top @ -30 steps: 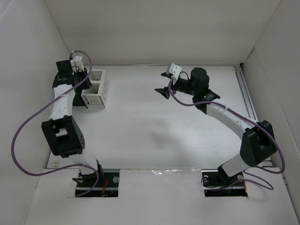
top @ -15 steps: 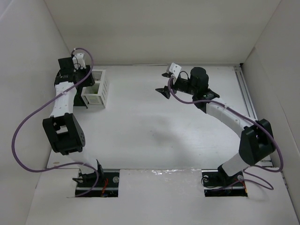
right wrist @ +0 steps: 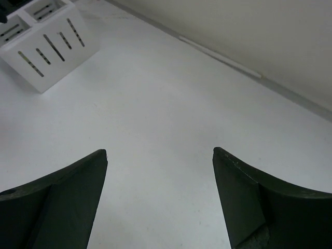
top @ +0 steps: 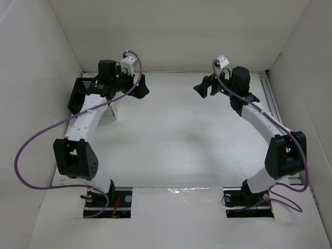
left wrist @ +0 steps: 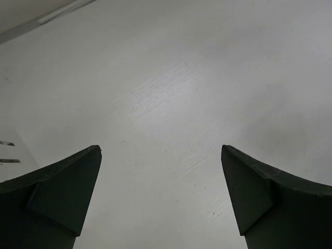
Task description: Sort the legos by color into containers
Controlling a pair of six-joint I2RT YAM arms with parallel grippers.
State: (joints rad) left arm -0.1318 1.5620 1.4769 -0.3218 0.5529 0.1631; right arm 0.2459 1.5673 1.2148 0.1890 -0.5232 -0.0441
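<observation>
at the far left of the table [top: 171,145], the black bin [top: 78,96] sat close to the side wall, with the white bin [top: 115,109] touching it on the side nearer the middle. my left arm lay across the pair, so from above i saw only a corner of the white one. what lay inside either bin i could not tell.

the left gripper [top: 142,91] hung beyond the bins, toward the middle of the table and near the back wall, clear of both. through its wrist camera the two dark fingers [left wrist: 62,192] stood spread wide, holding nothing, with only bare white tabletop between them.

the right gripper [top: 204,86] hung near the back wall too, right of centre, facing the left one and well apart from it. its wrist camera showed its fingers [right wrist: 57,202] also spread wide and gripping nothing, again with plain tabletop in the gap. in the upper left corner of that view i saw the white bin, well apart from the fingertips, with a slatted wall turned toward the camera and its open top seen at too shallow an angle to look inside. a dark edge showed just behind it at the frame border, but i could not say for sure what it was.
</observation>
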